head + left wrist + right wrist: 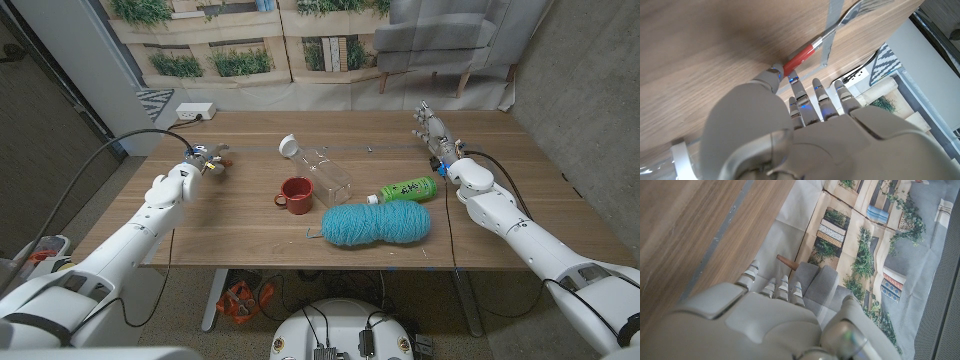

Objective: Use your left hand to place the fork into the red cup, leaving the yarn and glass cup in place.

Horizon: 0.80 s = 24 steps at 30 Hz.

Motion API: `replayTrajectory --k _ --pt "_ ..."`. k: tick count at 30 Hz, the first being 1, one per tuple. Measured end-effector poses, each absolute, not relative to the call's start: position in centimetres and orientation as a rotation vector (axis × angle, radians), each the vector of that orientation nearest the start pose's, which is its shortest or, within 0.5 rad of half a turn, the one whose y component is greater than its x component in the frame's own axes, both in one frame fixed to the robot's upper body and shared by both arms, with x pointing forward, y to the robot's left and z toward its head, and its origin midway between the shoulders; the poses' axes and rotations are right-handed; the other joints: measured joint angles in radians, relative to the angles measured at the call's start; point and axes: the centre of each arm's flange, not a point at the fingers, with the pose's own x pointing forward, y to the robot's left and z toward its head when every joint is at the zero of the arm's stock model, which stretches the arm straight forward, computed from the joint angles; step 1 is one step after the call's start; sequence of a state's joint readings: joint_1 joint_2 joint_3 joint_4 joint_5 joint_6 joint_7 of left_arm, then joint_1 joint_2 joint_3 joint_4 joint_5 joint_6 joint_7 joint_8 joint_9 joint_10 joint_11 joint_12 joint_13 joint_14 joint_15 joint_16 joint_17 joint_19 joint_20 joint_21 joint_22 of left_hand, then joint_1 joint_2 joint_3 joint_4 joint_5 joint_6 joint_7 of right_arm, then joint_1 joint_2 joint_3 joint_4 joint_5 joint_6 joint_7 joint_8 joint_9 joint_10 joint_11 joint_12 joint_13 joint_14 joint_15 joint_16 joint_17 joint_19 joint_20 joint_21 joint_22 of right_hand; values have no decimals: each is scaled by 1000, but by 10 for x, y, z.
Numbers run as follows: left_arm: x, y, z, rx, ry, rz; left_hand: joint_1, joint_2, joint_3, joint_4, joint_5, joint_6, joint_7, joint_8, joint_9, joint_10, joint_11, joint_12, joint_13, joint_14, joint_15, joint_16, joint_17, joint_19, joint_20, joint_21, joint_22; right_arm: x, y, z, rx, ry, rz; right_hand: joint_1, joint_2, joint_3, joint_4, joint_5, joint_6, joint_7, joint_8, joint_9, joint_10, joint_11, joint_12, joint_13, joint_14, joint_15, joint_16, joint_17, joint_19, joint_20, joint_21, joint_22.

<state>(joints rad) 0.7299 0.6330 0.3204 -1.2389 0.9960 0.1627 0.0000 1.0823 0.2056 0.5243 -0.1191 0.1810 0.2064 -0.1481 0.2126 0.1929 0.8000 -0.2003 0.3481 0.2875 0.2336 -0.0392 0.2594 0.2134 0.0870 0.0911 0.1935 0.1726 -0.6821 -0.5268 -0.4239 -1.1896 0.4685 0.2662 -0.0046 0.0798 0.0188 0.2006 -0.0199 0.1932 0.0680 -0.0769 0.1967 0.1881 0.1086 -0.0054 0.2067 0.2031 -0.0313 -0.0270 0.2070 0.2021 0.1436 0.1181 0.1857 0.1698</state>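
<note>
The robot's left hand [203, 161] hovers at the table's [240, 235] left side, its thumb and index fingertips [799, 84] on either side of the handle end of one red-handled fork [826, 31]. No grip is visible, and the fingers are partly open. The fork lies on the table, its long axis running away from the hand, handle nearest. To the right sit one red cup [295, 194], one glass cup [325, 172] on its side, one teal yarn skein [377, 223] and one green bottle [407, 188]. The right hand [434, 131] stands far right, fingers apart, empty.
</note>
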Motion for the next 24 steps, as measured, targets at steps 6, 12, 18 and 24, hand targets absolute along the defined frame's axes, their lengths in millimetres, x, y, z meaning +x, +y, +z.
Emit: replayTrajectory --k 6,12,18,24 --pt "672 413 6 1636 -225 438 1 1 4 4 -2 0 0 0 0 5 5 11 8 11 0 8 8 4 4 0 0 674 -300 23 -188 -620 134 0 0 3 -3 0 0 0 0 0 0 0 0 0 0 0 0 0 0 0 0 0" --pt "670 414 6 1623 -240 448 4 3 5 5 -3 5 -6 0 0 5 5 23 20 11 0 8 12 9 -2 0 0 674 -300 23 -188 -620 135 0 0 3 -2 0 0 0 0 0 0 0 0 0 0 0 0 0 0 0 0 0" --pt "668 414 8 1610 -253 454 17 -9 2 2 -4 13 -12 0 0 11 11 34 30 16 -5 15 12 14 -7 0 0 674 -299 23 -188 -622 136 0 0 3 -2 0 0 0 0 0 0 0 0 0 0 0 0 0 0 0 0 0" --pt "664 413 11 1593 -285 467 24 -16 -5 -5 1 42 -8 0 0 21 21 47 43 24 -3 15 12 21 -14 7 0 673 -298 25 -189 -627 138 0 0 3 -2 0 0 0 0 0 0 0 0 0 0 0 0 0 0 0 0 0"
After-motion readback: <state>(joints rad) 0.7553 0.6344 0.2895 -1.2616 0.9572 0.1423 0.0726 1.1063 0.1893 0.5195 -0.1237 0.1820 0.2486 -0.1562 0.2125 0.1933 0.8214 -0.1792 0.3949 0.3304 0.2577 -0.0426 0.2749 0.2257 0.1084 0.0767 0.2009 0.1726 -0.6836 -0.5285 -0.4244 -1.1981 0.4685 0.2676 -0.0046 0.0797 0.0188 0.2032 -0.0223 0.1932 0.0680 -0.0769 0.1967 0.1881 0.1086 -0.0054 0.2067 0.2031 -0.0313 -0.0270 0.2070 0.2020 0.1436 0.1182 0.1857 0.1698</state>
